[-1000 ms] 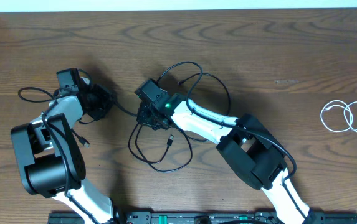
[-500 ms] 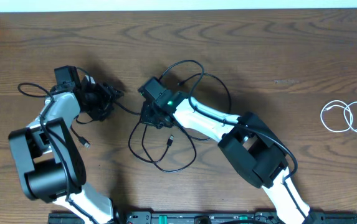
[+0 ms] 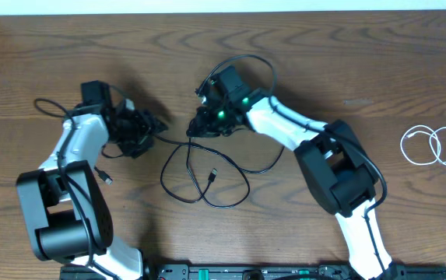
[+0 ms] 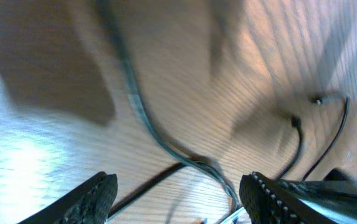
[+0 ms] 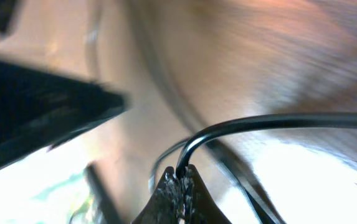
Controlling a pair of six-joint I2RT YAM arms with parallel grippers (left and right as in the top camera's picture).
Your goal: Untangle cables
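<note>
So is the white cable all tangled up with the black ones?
No, the white cable lies by itself far to the right, apart from the black cables in the middle.

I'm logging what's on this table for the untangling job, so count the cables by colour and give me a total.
black cable: 2, the second further left
white cable: 1, lying apart at the right
total: 3
</note>
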